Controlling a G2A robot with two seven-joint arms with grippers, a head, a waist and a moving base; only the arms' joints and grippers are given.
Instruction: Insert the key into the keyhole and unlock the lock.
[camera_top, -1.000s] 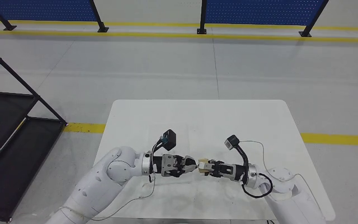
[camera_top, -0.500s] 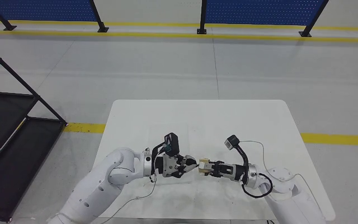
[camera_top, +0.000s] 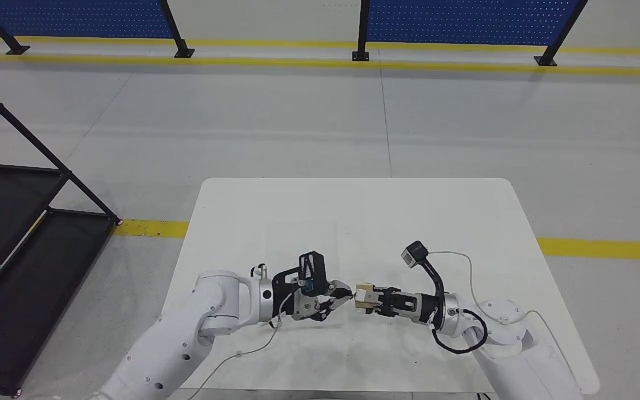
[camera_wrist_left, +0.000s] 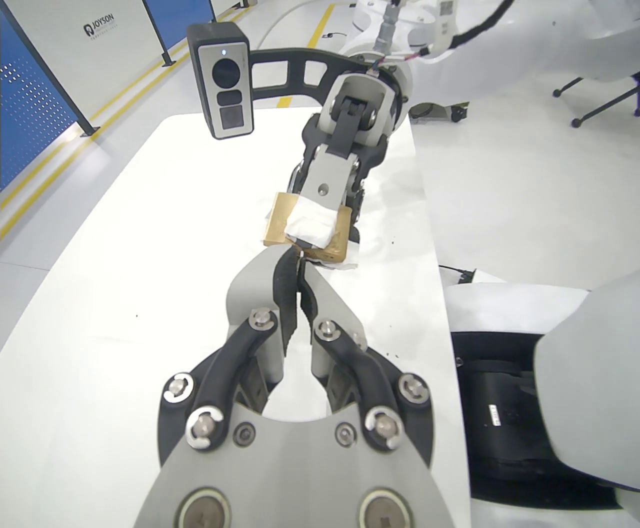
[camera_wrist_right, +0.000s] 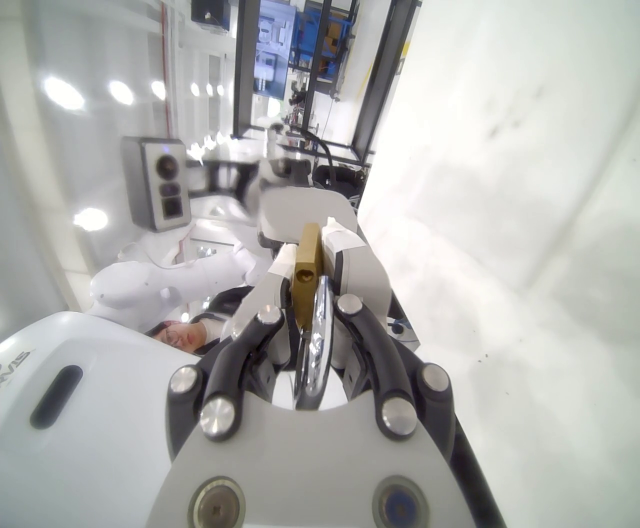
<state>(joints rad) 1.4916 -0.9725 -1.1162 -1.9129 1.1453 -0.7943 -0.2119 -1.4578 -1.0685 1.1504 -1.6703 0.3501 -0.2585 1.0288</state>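
A brass padlock (camera_wrist_left: 280, 220) is held off the white table (camera_top: 400, 215) near its front edge. My right gripper (camera_wrist_right: 307, 240) is shut on the padlock (camera_wrist_right: 305, 272), and the silver shackle (camera_wrist_right: 316, 340) points back toward that wrist. My left gripper (camera_wrist_left: 299, 260) faces it, shut on the key (camera_wrist_left: 298, 249). Only a dark sliver of the key shows where its tip meets the lock's end face. From above, the left gripper (camera_top: 343, 294) and the padlock (camera_top: 366, 294) meet tip to tip.
A black metal rack (camera_top: 40, 230) stands on the floor left of the table. Blue barrier panels (camera_top: 450, 20) line the far side of the room. A thin cable (camera_top: 455, 258) loops over the table by the right arm.
My left wrist has rolled about its own axis; its camera mount swung from behind the arm toward the padlock. Both grippers stay joined at the lock, and the right arm has not moved.
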